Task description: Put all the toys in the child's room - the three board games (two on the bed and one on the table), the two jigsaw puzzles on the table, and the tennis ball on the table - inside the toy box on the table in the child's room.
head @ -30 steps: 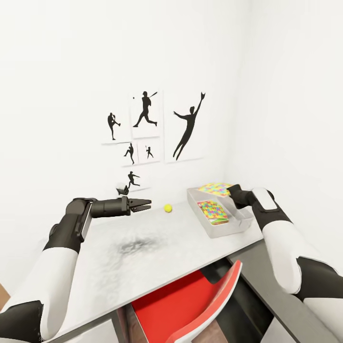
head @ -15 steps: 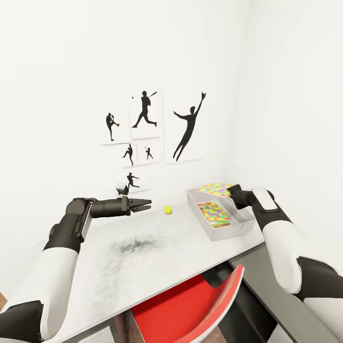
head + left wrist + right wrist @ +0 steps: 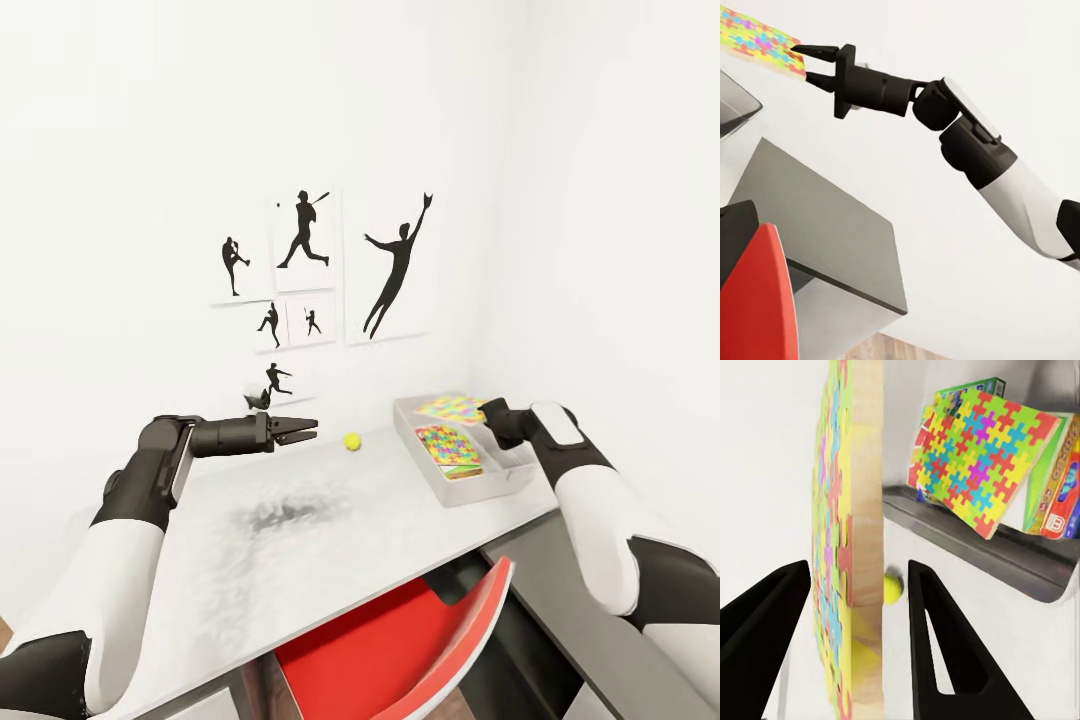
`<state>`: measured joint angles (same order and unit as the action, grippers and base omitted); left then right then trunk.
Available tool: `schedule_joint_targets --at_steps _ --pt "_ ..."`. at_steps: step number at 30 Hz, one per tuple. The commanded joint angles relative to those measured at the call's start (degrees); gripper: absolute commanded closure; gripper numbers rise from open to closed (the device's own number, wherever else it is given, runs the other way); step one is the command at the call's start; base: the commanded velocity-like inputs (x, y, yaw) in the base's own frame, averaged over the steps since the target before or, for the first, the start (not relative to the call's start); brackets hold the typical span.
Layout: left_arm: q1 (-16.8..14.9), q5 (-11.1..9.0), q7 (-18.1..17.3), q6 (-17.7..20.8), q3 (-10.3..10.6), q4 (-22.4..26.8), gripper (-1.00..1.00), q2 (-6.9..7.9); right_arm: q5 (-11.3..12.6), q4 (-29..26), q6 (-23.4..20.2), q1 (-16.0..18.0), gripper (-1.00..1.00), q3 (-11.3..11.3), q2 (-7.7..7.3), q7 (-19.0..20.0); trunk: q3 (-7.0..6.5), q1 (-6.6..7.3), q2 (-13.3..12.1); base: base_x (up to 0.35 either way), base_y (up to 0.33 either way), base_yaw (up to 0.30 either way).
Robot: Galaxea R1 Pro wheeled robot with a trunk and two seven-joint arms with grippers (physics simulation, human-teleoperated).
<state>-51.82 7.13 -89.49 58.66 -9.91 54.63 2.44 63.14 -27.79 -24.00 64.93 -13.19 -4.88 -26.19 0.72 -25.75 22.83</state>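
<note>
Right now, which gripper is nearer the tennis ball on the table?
Right. The left gripper is held up well short of the tennis ball, nearer me. The right gripper is closer to it.

Bright, even, diffuse light; white walls point(image 3: 600, 200) near blown out, no glare. Soft dark smudge of shadow on counter point(image 3: 290, 515) under left arm. Renders sharp; right wrist view shows near fingers point(image 3: 926, 637) as flat black shapes.

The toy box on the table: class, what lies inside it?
Inside the toy box a jigsaw puzzle lies on top. The right wrist view shows board games beneath it; their number is hidden. The second puzzle sits above the far rim, at the right gripper.
</note>
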Motion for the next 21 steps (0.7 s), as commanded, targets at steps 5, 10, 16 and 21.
schedule_joint_targets --at_steps 5,10,16,21 --pt "0.0 0.6 -0.5 0.6 -0.1 0.0 -1.0 -0.04 0.4 -0.6 -0.4 0.0 1.0 0.1 -0.74 -0.2 0.08 -0.03 0.1 0.0 0.0 0.0" --pt "0.0 0.6 -0.5 0.6 -0.1 0.0 -1.0 -0.03 0.3 -0.8 -0.4 -0.1 1.0 0.2 -0.91 -0.1 0.08 -0.03 0.1 0.0 0.0 0.0" --pt "0.0 0.7 -0.5 0.6 -0.1 0.0 -1.0 -0.07 0.3 -0.9 -0.6 -0.1 1.0 0.3 -0.9 -0.2 0.08 -0.03 0.1 0.0 0.0 0.0" --pt "0.0 0.7 -0.5 0.6 -0.1 0.0 -1.0 -0.07 0.5 -0.9 -2.6 -0.1 1.0 0.1 -0.92 0.0 0.08 -0.03 0.1 0.015 0.0 0.0"
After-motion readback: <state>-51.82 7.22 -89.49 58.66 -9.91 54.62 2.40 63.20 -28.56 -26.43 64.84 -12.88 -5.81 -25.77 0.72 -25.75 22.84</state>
